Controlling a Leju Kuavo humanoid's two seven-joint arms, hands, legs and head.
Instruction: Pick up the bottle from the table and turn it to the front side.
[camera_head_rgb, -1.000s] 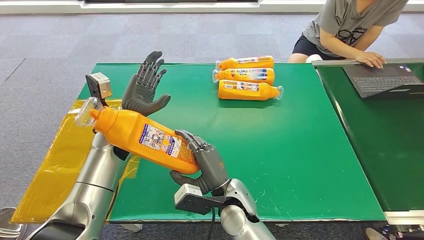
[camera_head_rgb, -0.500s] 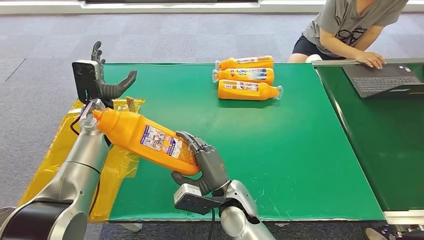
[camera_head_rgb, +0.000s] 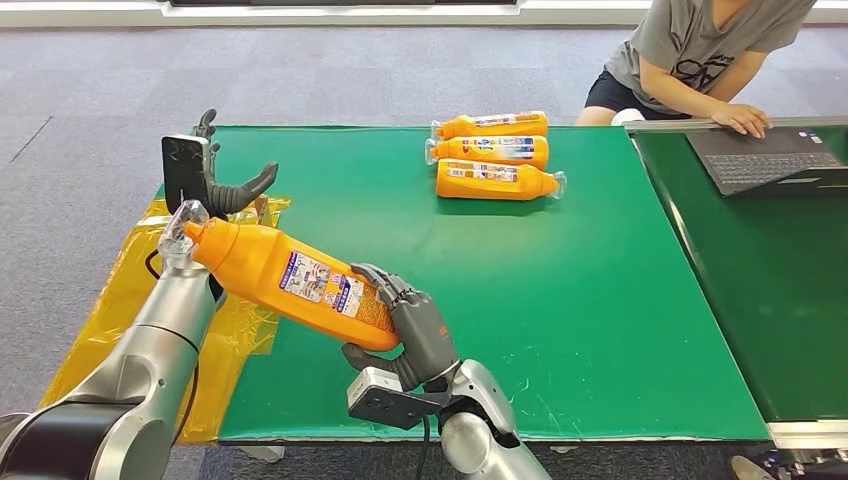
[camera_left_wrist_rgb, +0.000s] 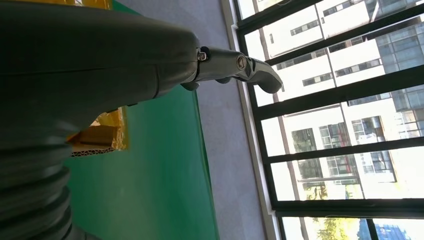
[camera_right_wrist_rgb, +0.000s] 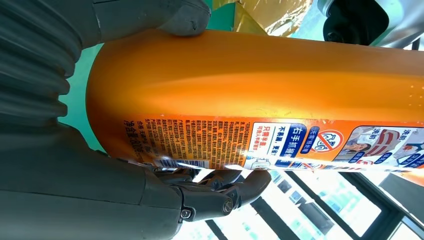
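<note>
An orange bottle (camera_head_rgb: 285, 279) with a clear cap and a blue-and-white label hangs tilted above the green table (camera_head_rgb: 560, 300), cap toward the left. My right hand (camera_head_rgb: 412, 330) grips its base; in the right wrist view the bottle (camera_right_wrist_rgb: 260, 95) lies between thumb and fingers (camera_right_wrist_rgb: 220, 192). My left hand (camera_head_rgb: 215, 180) is raised at the table's far left edge, fingers spread, holding nothing. Its thumb (camera_left_wrist_rgb: 240, 67) sticks out over the table in the left wrist view.
Three more orange bottles (camera_head_rgb: 492, 152) lie side by side at the far middle of the table. A person (camera_head_rgb: 700, 55) sits at the far right with a hand on a laptop (camera_head_rgb: 765, 160). Yellow plastic sheeting (camera_head_rgb: 110, 320) hangs off the left edge.
My left hand moved away to the far left edge. The bottle stays tilted in my right hand, almost unmoved.
</note>
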